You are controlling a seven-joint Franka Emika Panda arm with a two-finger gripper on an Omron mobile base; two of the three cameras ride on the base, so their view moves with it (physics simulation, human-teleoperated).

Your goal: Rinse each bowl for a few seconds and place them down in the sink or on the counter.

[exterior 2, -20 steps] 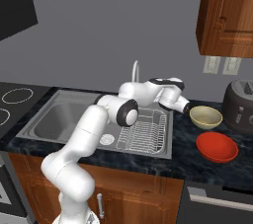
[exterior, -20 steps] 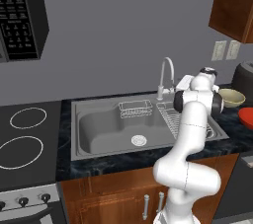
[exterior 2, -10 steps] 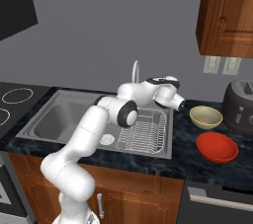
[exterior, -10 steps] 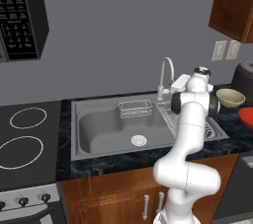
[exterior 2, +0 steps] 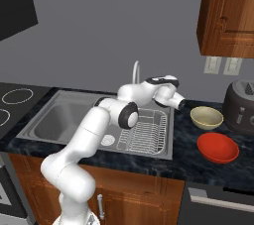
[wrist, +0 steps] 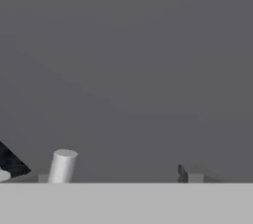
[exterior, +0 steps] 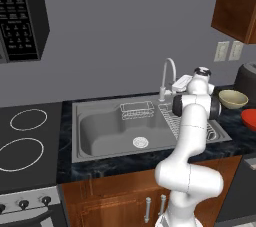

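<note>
Bowls, the tan bowl [exterior 2: 207,117] and the red bowl [exterior 2: 217,147], sit untouched on the surface [exterior 2: 193,162] at the right of the frame, beside the sink [exterior 2: 59,122], so all rinsing looks ahead. Whether the gripper [exterior 2: 182,103], by the faucet, has its fingers apart I cannot tell.

The gripper [exterior 2: 182,104] is too small and dark to tell how its jaws stand. The red bowl [exterior: 249,119], beside the arm, is cut off by the picture's edge. The dark appliance [exterior 2: 240,106] past the gripper is cut off too. The arm hides part of the wire rack [exterior: 216,132].
</note>
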